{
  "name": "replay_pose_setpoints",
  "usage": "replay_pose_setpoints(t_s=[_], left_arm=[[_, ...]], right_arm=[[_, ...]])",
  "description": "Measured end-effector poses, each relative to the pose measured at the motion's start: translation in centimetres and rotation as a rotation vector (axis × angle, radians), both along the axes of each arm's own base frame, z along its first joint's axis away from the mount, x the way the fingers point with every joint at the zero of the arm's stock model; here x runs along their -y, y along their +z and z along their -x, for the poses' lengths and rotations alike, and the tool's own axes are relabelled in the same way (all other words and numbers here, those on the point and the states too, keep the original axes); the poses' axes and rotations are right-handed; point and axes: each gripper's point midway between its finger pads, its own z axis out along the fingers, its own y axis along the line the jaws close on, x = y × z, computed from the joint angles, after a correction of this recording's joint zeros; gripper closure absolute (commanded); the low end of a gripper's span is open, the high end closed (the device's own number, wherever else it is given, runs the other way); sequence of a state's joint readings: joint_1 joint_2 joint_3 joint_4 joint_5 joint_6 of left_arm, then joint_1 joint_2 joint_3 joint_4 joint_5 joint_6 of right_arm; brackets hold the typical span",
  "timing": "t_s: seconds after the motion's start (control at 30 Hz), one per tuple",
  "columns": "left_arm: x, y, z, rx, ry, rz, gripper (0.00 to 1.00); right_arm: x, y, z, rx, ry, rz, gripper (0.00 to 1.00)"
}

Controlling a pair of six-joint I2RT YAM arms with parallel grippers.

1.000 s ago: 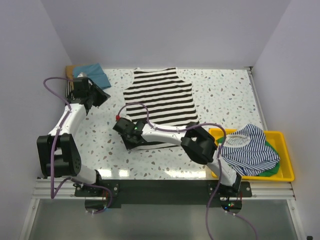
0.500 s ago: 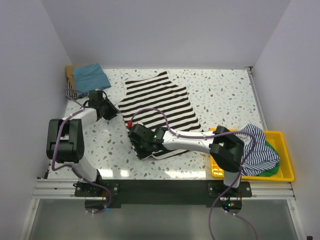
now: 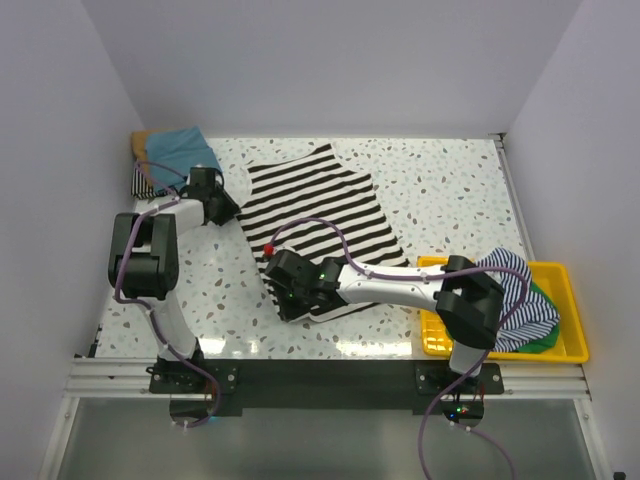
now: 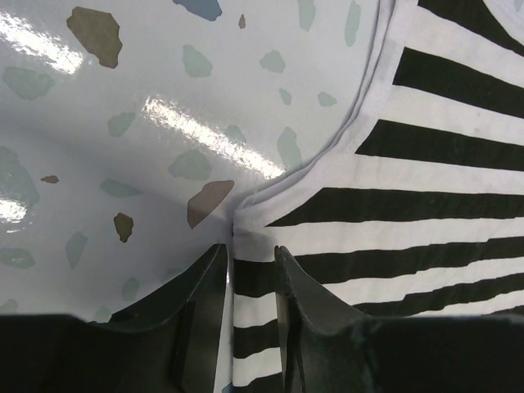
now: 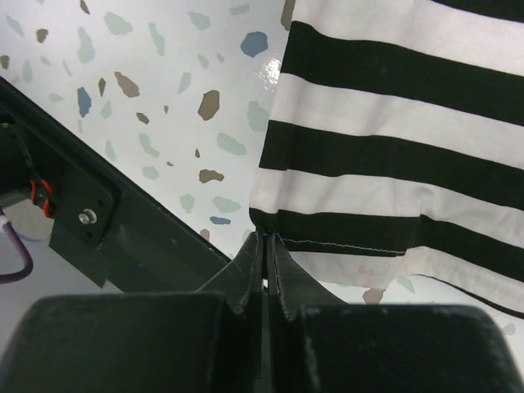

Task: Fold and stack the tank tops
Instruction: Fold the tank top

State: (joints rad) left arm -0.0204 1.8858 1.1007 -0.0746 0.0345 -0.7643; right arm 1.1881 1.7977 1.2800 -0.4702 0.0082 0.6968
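The striped top [image 3: 322, 212] lies spread flat on the table [image 3: 450, 190], just left of the tray [image 3: 577, 320] and skewed, its hem towards the tray's near side and its neck slanting away; the lower right hem edge comes close to the tray's left rim. The right gripper [image 3: 283, 300] is at the hem corner farthest from the tray; in its wrist view the fingers [image 5: 277, 270] are pressed together, with the stitched hem of the striped top [image 5: 393, 131] pinched at their tips. The left gripper [image 3: 228, 208] is at the underarm corner farthest from the tray; its fingers [image 4: 288, 286] stand only a narrow gap apart, with the underarm edge of the striped top [image 4: 426, 188] between them. In the tray a thin-striped top [image 3: 508, 290] is heaped over a green top [image 3: 543, 342], spilling over the far rim. Well away from the tray, at the table's far left corner, a teal top [image 3: 185, 150] lies on a tan top [image 3: 139, 148], with a bit of striped cloth [image 3: 143, 184] beside them.
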Motion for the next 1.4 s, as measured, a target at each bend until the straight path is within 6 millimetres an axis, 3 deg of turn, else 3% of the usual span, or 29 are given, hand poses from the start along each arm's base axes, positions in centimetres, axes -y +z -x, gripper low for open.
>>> replay_pose_setpoints(t_s=[0.23,0.43,0.6,0.7,0.97,1.07,1.23,1.4], left_arm=[[0.0,-0.2,-0.7,0.004,0.014,-0.044,0.75],[-0.6,-0.4,-1.0,-0.006,0.036,-0.089,1.00],[-1.5,-0.1,-1.2,-0.034,0.060,-0.147,1.00],[-2.4,0.4,-1.3,-0.045,0.082,-0.180,1.00],[-6.2,3.8,-2.5,-0.017,0.162,-0.270,1.00],[-6.8,5.6,-3.0,0.009,0.167,-0.299,1.00],[-6.6,7.5,-4.1,0.052,0.147,-0.300,1.00],[-5.1,7.9,-4.5,0.062,0.100,-0.293,1.00]], right_arm=[[-0.3,0.3,-0.1,0.007,0.000,-0.018,1.00],[-0.1,0.1,0.0,0.005,0.000,-0.012,1.00],[-0.7,0.5,0.2,-0.015,0.004,-0.036,1.00],[-2.7,1.3,0.4,-0.038,0.016,-0.074,1.00],[-11.2,3.2,0.8,-0.115,0.080,-0.240,1.00],[-12.4,3.9,0.9,-0.134,0.086,-0.278,1.00],[-12.5,4.0,-0.1,-0.141,0.049,-0.314,1.00],[-9.2,1.9,-1.3,-0.165,-0.030,-0.278,1.00]])
